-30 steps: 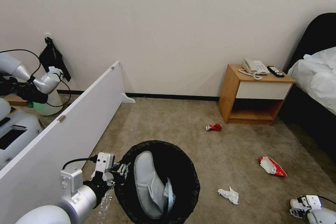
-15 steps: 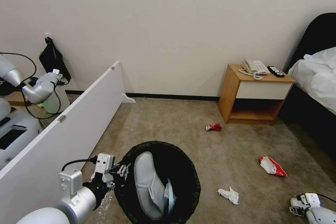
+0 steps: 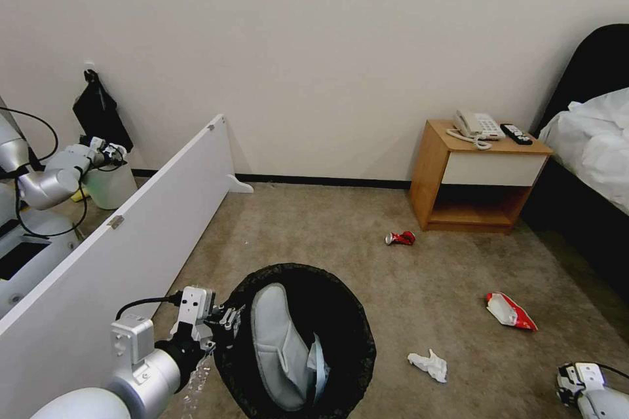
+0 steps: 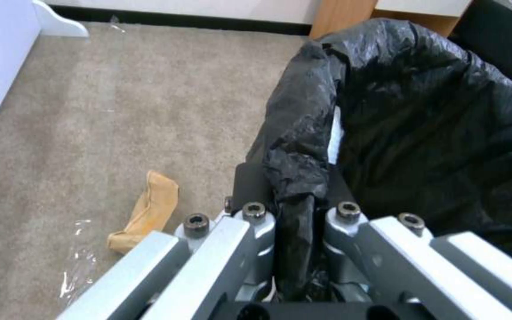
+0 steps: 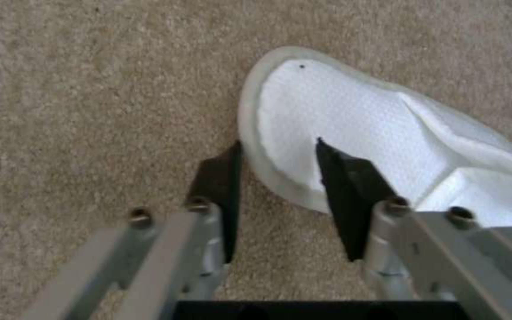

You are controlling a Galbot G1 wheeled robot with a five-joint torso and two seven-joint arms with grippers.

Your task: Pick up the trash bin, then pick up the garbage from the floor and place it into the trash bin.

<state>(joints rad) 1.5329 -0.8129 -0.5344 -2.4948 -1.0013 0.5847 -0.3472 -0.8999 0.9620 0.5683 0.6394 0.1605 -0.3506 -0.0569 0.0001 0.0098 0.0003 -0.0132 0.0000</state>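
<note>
The trash bin (image 3: 354, 324), lined with a black bag, hangs at the lower middle of the head view. My left gripper (image 3: 226, 321) is shut on its bagged rim (image 4: 298, 155). Inside lie a white slipper (image 3: 278, 347) and a bit of blue cloth (image 3: 319, 366). My right gripper (image 3: 576, 387) is low at the right, open. Its fingertips (image 5: 277, 146) straddle the heel edge of a second white slipper (image 5: 386, 129) on the floor (image 5: 90, 111). Around it lie a crushed red can (image 3: 400, 237), a red-white packet (image 3: 510, 311), a crumpled tissue (image 3: 428, 365) and a brown paper bag (image 4: 146, 211).
A long white panel (image 3: 131, 236) stands on edge along my left. Behind it are another robot's arm (image 3: 52, 177) and a pale bin (image 3: 108, 186). A wooden nightstand (image 3: 481, 177) with a phone and a bed (image 3: 590, 150) close off the right side.
My right gripper has shifted a little to the right. The other robot's arm behind the panel has swung down and outward. The bin and my left gripper have held still.
</note>
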